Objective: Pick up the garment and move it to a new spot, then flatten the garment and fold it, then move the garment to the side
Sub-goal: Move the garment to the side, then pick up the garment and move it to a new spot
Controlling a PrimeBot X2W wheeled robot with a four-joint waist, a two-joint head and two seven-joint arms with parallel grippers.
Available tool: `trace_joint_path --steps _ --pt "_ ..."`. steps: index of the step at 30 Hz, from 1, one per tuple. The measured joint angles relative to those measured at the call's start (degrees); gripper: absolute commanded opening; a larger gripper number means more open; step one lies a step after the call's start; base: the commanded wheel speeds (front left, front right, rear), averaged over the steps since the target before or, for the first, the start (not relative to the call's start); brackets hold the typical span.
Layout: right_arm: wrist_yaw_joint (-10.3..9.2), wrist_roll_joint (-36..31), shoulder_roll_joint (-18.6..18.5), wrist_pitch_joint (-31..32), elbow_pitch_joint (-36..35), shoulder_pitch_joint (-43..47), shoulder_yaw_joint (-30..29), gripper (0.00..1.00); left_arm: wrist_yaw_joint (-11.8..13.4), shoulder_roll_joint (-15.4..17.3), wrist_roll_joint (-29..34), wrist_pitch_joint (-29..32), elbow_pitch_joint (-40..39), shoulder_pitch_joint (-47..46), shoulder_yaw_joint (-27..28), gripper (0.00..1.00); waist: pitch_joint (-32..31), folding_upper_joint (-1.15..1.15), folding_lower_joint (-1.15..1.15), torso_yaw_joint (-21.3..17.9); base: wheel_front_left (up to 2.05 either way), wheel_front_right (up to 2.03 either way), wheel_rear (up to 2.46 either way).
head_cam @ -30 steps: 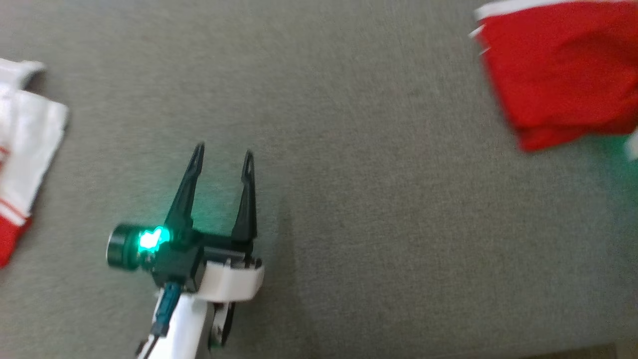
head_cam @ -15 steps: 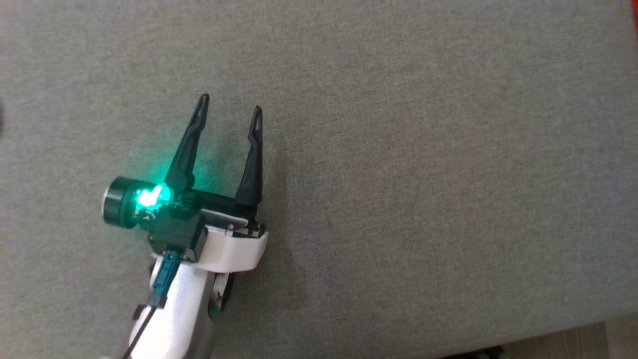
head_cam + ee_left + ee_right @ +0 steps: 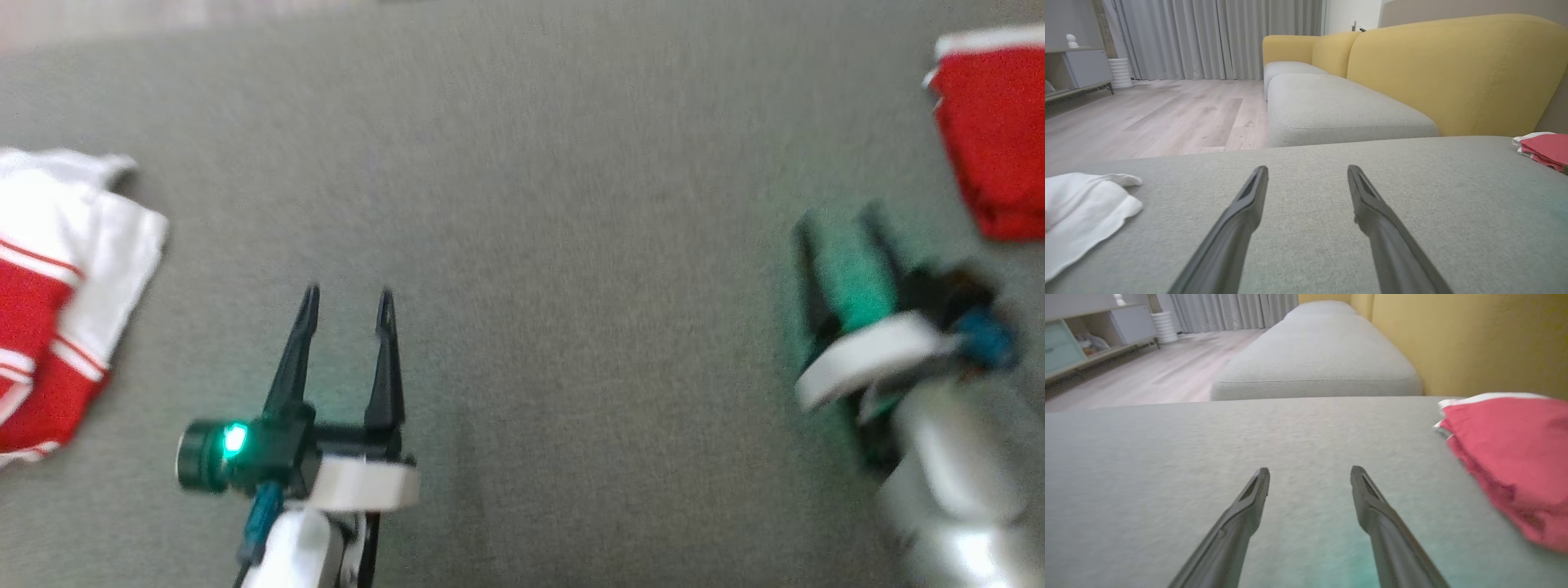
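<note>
Red folded fabric garment point(image 3: 992, 139) lies free near your right claw point(image 3: 841, 229); lift that and the left claw point(image 3: 347, 296), both spread wide and empty, straight clear.

The head camera looks steeply down on the grey cushion point(image 3: 571, 204). Both wrist cameras ride low and close over it, facing level along the sofa point(image 3: 1453, 73) toward the curtains point(image 3: 1220, 36). All three views share the cushion and the red garment point(image 3: 1511, 457) on its right side.
</note>
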Motion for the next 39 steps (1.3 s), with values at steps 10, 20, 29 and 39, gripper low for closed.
trace_joint_path --steps 10,20,29,39 --pt "0.00 -2.83 7.40 -0.53 -18.19 21.80 0.66 1.00 0.51 0.03 -0.97 0.05 2.54 11.78 2.44 1.00 -15.69 0.00 -0.02 2.00 0.00 0.00 0.00" --pt "0.00 -3.33 8.45 -0.52 -20.18 28.85 -2.56 1.00 -0.07 0.08 0.22 0.07 2.74 14.56 3.43 1.00 -20.49 0.00 0.01 4.46 0.00 0.00 0.00" --pt "0.00 -1.83 8.48 -0.52 -20.34 29.42 -2.92 1.00 -0.59 0.09 0.89 0.07 3.01 14.80 3.74 1.00 -20.83 0.00 0.02 4.27 0.00 0.00 0.00" --pt "0.00 -1.78 8.48 -0.52 -20.16 29.47 -2.58 1.00 -0.57 0.09 1.03 0.07 3.43 14.82 3.74 1.00 -21.24 0.00 0.02 4.19 0.00 0.00 0.00"
